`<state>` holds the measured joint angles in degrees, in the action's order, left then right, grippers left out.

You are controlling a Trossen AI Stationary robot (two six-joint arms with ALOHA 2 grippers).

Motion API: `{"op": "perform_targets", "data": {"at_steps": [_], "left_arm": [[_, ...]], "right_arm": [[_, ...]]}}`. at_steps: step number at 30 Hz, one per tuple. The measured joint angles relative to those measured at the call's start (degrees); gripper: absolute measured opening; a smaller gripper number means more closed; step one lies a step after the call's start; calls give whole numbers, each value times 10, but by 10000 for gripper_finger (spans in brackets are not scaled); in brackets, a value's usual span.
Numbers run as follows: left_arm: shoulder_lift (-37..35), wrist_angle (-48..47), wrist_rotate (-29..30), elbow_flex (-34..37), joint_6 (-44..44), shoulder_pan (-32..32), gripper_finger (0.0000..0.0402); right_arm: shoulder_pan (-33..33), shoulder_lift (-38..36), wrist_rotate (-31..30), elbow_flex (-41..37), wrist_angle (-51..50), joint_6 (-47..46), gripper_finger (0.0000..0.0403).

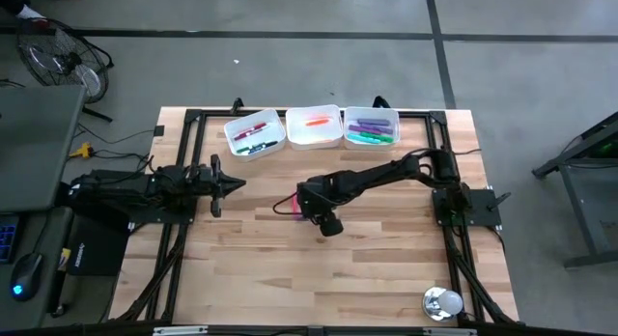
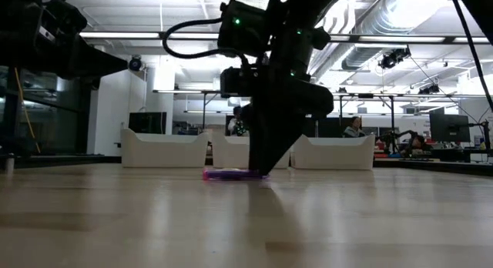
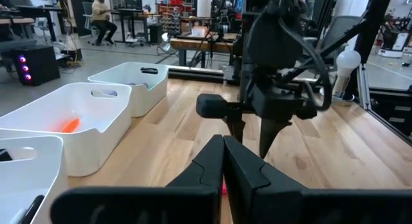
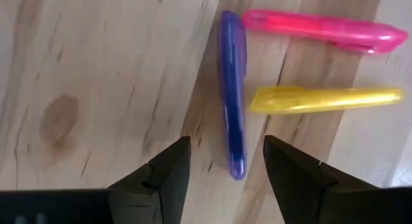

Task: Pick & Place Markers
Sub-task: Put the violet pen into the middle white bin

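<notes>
**Trainee:** Where does the right gripper (image 4: 225,163) stand, and what lies under it?

**Operator:** I have it low over the table (image 1: 386,268), near the middle, on the near side of the three white trays (image 1: 315,126). Its fingers are apart, with nothing between them yet. Ahead of the tips lies a purple marker (image 4: 233,89), lengthwise with the gap. Just beside it are a pink marker (image 4: 322,29) and a yellow marker (image 4: 325,99), both set crosswise to the purple one, their ends close to its barrel or touching it; I cannot tell which.

**Trainee:** How do you expect the purple one to handle?

**Operator:** I judge it light, stiff and smooth: a round plastic barrel that may roll or slip if pinched off-centre. I would take it at mid-length, across the barrel. The risk there is the yellow marker, whose end sits about where the far finger would come down.

**Trainee:** And the left gripper (image 3: 223,161)?

**Operator:** Closed, fingers together, holding nothing. It waits to the left of the trays, pointing toward the right arm. The trays already hold sorted markers.
</notes>
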<state>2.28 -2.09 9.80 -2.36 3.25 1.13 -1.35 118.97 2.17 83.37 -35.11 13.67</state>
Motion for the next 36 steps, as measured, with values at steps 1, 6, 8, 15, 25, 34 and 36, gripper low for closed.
{"op": "perform_targets", "data": {"at_steps": [1,6,8,15,25,34,36], "left_arm": [[0,3,0,0,0,0,7],[0,14,0,2,0,0,7],[0,15,1,2,0,0,7],[0,16,1,2,0,0,7],[0,18,2,2,0,0,7],[0,18,2,1,0,0,7],[0,18,2,1,0,0,7]], "right_arm": [[2,2,1,0,0,0,185],[10,3,19,0,20,2,183],[11,3,24,0,25,2,181],[14,5,29,0,28,7,181],[10,41,49,4,36,2,181],[-22,46,41,3,38,-1,169],[-30,47,36,3,34,-1,156]]}}
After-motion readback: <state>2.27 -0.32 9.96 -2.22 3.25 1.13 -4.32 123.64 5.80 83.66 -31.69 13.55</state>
